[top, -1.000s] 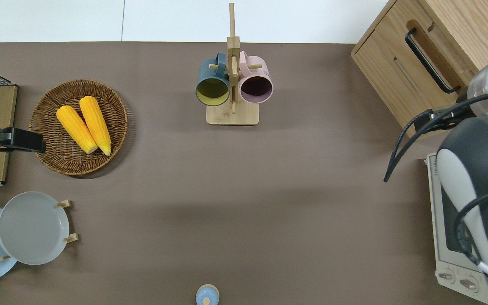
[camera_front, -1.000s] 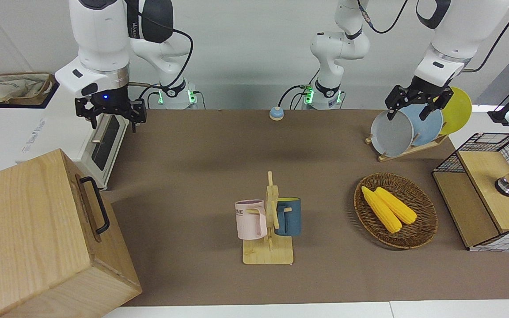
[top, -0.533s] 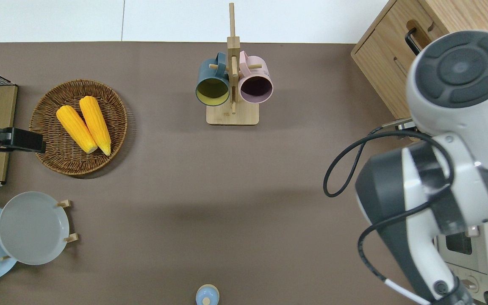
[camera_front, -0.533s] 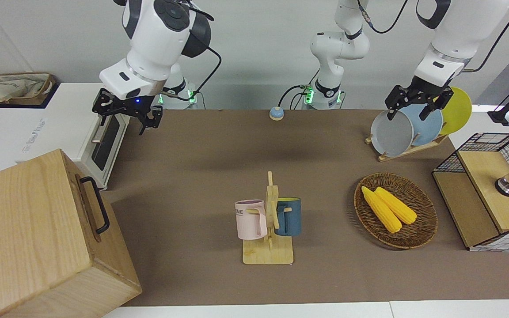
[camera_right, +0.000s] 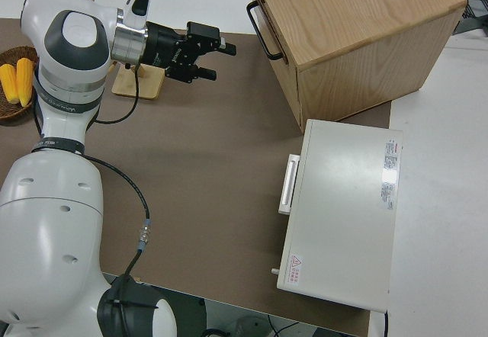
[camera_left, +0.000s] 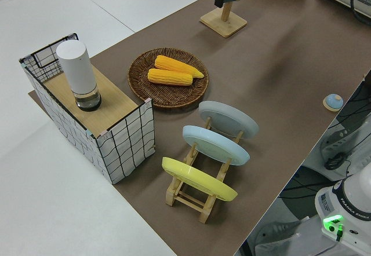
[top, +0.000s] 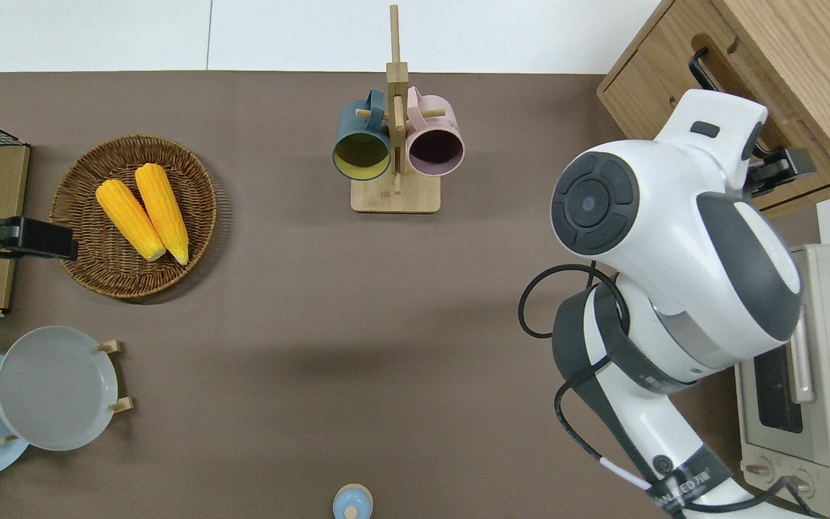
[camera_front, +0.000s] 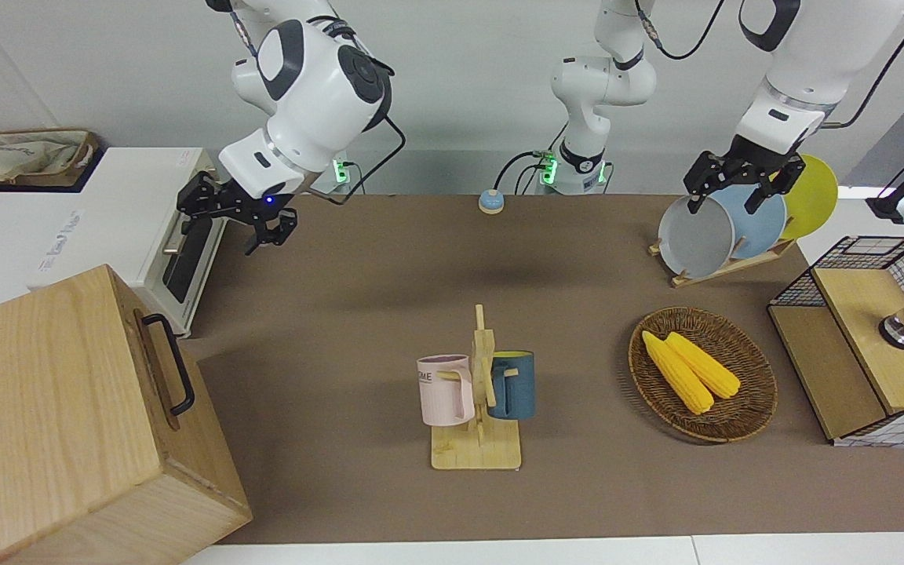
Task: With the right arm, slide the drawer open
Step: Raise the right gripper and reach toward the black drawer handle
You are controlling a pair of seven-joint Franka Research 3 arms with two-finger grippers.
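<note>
Right gripper (camera_right: 212,61) in the air, aimed at the drawer's handle (camera_right: 262,20), fingers apart and holding nothing.

Your right arm (top: 674,245) has swung away from the white toaster oven (camera_right: 343,211) over the last second and turned its wrist sideways, so the spread fingers now point toward the drawer (camera_front: 160,369). That drawer sits shut near the top of the big pale-wood box (camera_right: 358,36), which stands farther from the robots than the oven. The gripper is near the handle but not touching it. In my judgement you are mid-approach: keep closing in, get the fingers round the bar, then pull. Your left arm is parked; its fingers stand open and empty.
</note>
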